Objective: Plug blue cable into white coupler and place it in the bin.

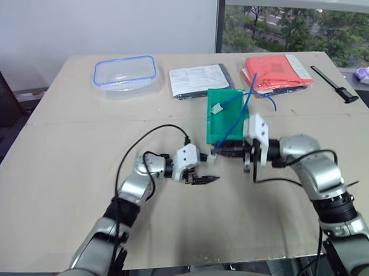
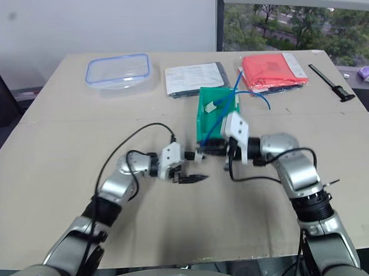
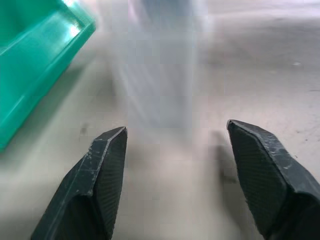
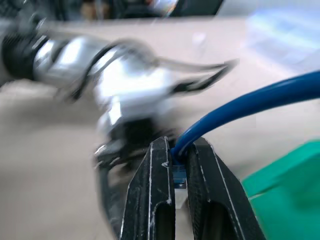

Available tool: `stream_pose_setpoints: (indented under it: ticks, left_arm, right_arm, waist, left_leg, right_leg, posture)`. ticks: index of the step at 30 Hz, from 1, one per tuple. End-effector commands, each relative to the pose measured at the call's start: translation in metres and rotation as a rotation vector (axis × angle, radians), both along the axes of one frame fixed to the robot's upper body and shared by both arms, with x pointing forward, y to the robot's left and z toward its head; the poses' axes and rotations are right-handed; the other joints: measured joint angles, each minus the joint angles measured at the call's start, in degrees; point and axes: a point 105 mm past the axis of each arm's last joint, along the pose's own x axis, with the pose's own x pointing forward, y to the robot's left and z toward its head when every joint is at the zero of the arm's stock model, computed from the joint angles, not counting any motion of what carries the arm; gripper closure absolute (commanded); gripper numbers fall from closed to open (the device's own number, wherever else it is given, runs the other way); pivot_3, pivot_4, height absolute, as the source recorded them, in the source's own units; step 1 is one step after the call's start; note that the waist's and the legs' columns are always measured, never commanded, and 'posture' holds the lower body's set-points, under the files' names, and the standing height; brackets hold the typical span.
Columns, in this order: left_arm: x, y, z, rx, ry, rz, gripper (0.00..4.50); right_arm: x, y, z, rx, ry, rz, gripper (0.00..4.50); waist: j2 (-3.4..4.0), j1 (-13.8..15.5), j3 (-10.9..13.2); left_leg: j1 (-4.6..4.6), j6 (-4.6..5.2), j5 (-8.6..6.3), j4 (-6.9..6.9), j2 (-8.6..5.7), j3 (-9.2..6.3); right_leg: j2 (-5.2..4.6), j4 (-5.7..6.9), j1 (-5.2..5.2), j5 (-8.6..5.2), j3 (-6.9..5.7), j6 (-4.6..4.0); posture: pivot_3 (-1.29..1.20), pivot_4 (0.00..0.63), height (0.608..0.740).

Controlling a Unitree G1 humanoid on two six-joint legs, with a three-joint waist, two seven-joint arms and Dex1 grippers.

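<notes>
The blue cable (image 1: pixel 245 104) rises in an arc over the green bin (image 1: pixel 210 122), and one clear plug (image 1: pixel 217 108) hangs inside the bin. My right gripper (image 1: pixel 218 151) is shut on the cable's other end, just in front of the bin's low lip; the right wrist view shows the cable (image 4: pixel 240 107) pinched between the fingers. A small white piece at that end looks like the white coupler (image 1: pixel 212 153). My left gripper (image 1: pixel 203 168) stands open to the left of it, touching nothing. Its fingers (image 3: pixel 107 165) are wide apart, and the shape ahead of them is blurred.
At the back of the table lie a clear blue-rimmed container (image 1: pixel 126 72), printed sheets (image 1: pixel 198 80), a red packet (image 1: pixel 277 73) and a black tool (image 1: pixel 335 84). Black wires loop over my left arm. The table's front edge runs close below both arms.
</notes>
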Motion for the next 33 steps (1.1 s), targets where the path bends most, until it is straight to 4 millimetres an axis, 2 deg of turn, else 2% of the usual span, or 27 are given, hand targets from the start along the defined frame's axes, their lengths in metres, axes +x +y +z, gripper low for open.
stream_pose_setpoints:
  ticks: [1, 3, 5, 9, 12, 15, 16, 20, 21, 22, 23, 27, 31, 33]
  left_arm:
    - [0.001, 0.014, 0.054, -0.11, -0.059, 0.177, 1.14]
    - [-0.001, 0.019, 0.069, -0.142, -0.04, 0.252, 1.14]
    - [-0.004, 0.022, 0.083, -0.151, -0.022, 0.31, 1.14]
    - [0.001, 0.022, 0.101, -0.15, -0.032, 0.389, 1.14]
    - [0.008, 0.02, 0.114, -0.167, -0.038, 0.425, 1.14]
    - [0.01, 0.021, 0.114, -0.157, -0.027, 0.442, 1.06]
    - [0.01, 0.023, 0.114, -0.153, -0.023, 0.447, 1.06]
    - [0.009, 0.025, 0.111, -0.147, -0.012, 0.461, 1.06]
    - [0.009, 0.025, 0.11, -0.146, -0.01, 0.463, 1.06]
    - [0.008, 0.025, 0.11, -0.146, -0.01, 0.463, 1.06]
    - [0.007, 0.025, 0.11, -0.146, -0.011, 0.463, 1.06]
    - [0.001, 0.026, 0.111, -0.165, -0.034, 0.467, 1.06]
    - [-0.01, 0.037, 0.098, -0.143, -0.063, 0.504, 1.06]
    - [-0.029, 0.045, 0.081, -0.109, -0.041, 0.498, 1.06]
  right_arm:
    - [0.014, -0.01, 0.038, 0.102, 0.049, -0.081, 4.5]
    - [0.031, -0.017, 0.048, 0.148, 0.117, -0.135, 4.5]
    - [0.065, -0.027, 0.052, 0.162, 0.177, -0.281, 4.5]
    - [0.108, -0.031, 0.046, 0.152, 0.273, -0.417, 4.5]
    - [0.134, -0.036, 0.038, 0.137, 0.306, -0.529, 4.5]
    - [0.146, -0.043, 0.037, 0.127, 0.281, -0.588, 3.35]
    - [0.147, -0.044, 0.04, 0.134, 0.276, -0.59, 3.25]
    - [0.154, -0.064, 0.046, 0.141, 0.228, -0.669, 1.42]
    - [0.154, -0.072, 0.045, 0.13, 0.212, -0.696, 0.78]
    - [0.154, -0.08, 0.045, 0.12, 0.199, -0.715, 0.33]
    - [0.15, -0.09, 0.045, 0.103, 0.185, -0.717, 0.19]
    - [0.119, -0.117, 0.038, 0.037, 0.112, -0.64, 0.19]
    - [0.066, -0.121, 0.019, 0.049, -0.002, -0.469, 0.19]
    - [0.037, -0.122, 0.007, 0.117, -0.016, -0.41, 0.19]
  waist:
    - [-0.03, 0.25, 0.06]
    - [-0.05, 0.64, 0.08]
    - [-0.06, 0.5, 0.14]
    - [-0.07, 0.56, 0.16]
    - [-0.14, 0.3, 0.23]
    - [-0.14, 0.22, 0.24]
    - [-0.14, 0.18, 0.24]
    - [-0.13, 0.15, 0.27]
    - [-0.14, 0.16, 0.27]
    - [-0.13, 0.2, 0.27]
    - [-0.13, 0.28, 0.28]
    - [-0.17, 0.91, 0.3]
    - [-0.16, 0.26, 0.31]
    - [-0.15, -0.08, 0.31]
  left_leg:
    - [-0.08, -0.02, 0.01, 0.0, 0.01, -0.01]
    - [-0.13, -0.03, 0.02, 0.02, -0.01, -0.02]
    - [-0.17, -0.03, 0.02, 0.04, -0.05, -0.04]
    - [-0.26, -0.29, 0.17, 0.01, -0.08, -0.03]
    - [-0.71, -0.42, 0.26, 0.0, -0.09, 0.12]
    - [-0.71, -0.43, 0.26, -0.08, -0.07, 0.21]
    - [-0.7, -0.43, 0.26, -0.09, -0.06, 0.21]
    - [-0.75, -0.43, 0.26, -0.15, -0.06, 0.28]
    - [-0.75, -0.43, 0.26, -0.14, -0.06, 0.29]
    - [-0.75, -0.43, 0.26, -0.13, -0.06, 0.29]
    - [-0.75, -0.43, 0.26, -0.11, -0.06, 0.3]
    - [-0.8, -0.43, 0.26, -0.06, -0.07, 0.19]
    - [-0.78, -0.42, 0.25, -0.1, -0.02, 0.26]
    - [-0.72, -0.42, 0.25, -0.14, 0.03, 0.35]
  right_leg:
    - [-0.01, 0.01, -0.07, 0.01, 0.0, -0.01]
    - [-0.03, -0.01, -0.09, 0.01, -0.02, -0.01]
    - [-0.07, -0.05, -0.08, 0.01, -0.07, -0.01]
    - [-0.06, -0.09, -0.17, 0.01, -0.09, -0.02]
    - [-0.03, 0.04, -0.65, 0.04, -0.03, -0.06]
    - [-0.02, -0.04, -0.67, 0.04, -0.01, -0.06]
    - [-0.02, -0.07, -0.67, 0.04, -0.01, -0.06]
    - [-0.02, -0.12, -0.75, 0.04, 0.01, -0.06]
    - [-0.02, -0.13, -0.74, 0.04, 0.02, -0.06]
    - [-0.02, -0.12, -0.74, 0.04, 0.02, -0.06]
    - [-0.02, -0.11, -0.74, 0.04, 0.03, -0.06]
    - [-0.06, -0.13, -0.69, 0.04, 0.03, -0.06]
    - [-0.04, -0.17, -0.68, 0.03, 0.11, -0.05]
    - [0.01, -0.14, -0.7, 0.04, 0.23, -0.05]
  posture:
    - [0.0, 0.15, 0.74]
    - [0.0, 0.15, 0.74]
    - [0.0, 0.15, 0.74]
    - [0.0, 0.15, 0.74]
    - [0.0, 0.15, 0.74]
    - [0.0, 0.15, 0.74]
    - [0.0, 0.15, 0.74]
    - [0.0, 0.15, 0.74]
    - [0.0, 0.15, 0.74]
    - [0.0, 0.15, 0.74]
    - [0.0, 0.15, 0.74]
    - [0.0, 0.15, 0.74]
    - [0.0, 0.15, 0.74]
    - [0.0, 0.15, 0.74]
